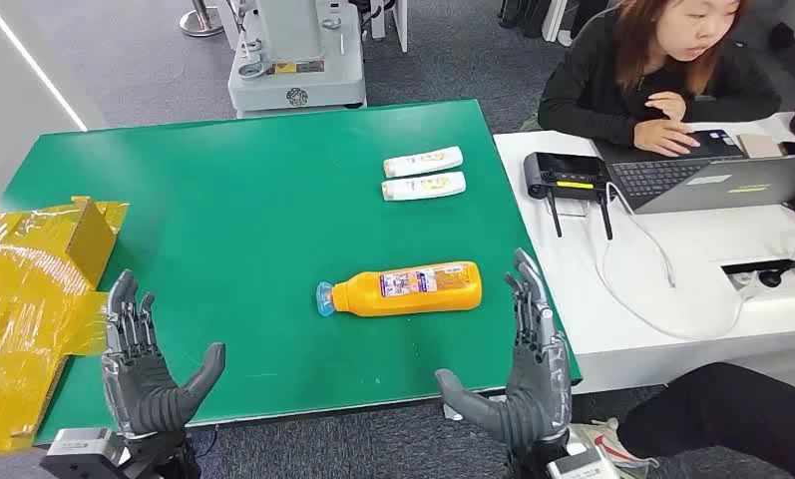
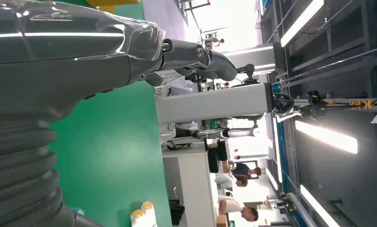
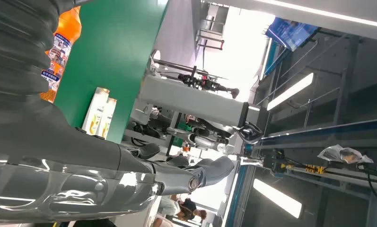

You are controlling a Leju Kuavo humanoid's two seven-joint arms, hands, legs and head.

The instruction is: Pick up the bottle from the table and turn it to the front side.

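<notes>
Left hand (image 1: 144, 374) raised at near-left table edge, palm turned inward, fingers (image 1: 126, 311) spread and upright, thumb angled out toward centre. Holds nothing, touches nothing. Seen in left wrist view as grey fingers (image 2: 196, 54) stretched past the green table's edge, nothing in them.

Right hand (image 1: 523, 374) raised at near-right edge, palm facing left, fingers (image 1: 529, 289) straight and apart, thumb out to the left. Empty, no contact with bottle. Same in right wrist view: fingers (image 3: 196, 172) extended in open air.

Bottle (image 1: 408, 289) orange, lying on its side on table (image 1: 223, 200), near the front, right of centre. Blue cap (image 1: 324, 297) pointing left, base to the right, colourful label facing up. Base end near right hand's fingertips but apart from them. Well apart from left hand. Bottle label (image 3: 58, 52) partly seen past the ribbed cover in right wrist view.

Two white tubes (image 1: 423, 175) lying side by side farther back on table, well apart from bottle; also seen as (image 3: 101, 113) and (image 2: 144, 215).

Yellow box (image 1: 34, 289) wrapped in film at table's left edge, just beside left hand.

White desk (image 1: 672, 299) to the right with black router (image 1: 566, 177) and laptop (image 1: 712, 180); person (image 1: 662, 70) seated there, hand on keyboard.
</notes>
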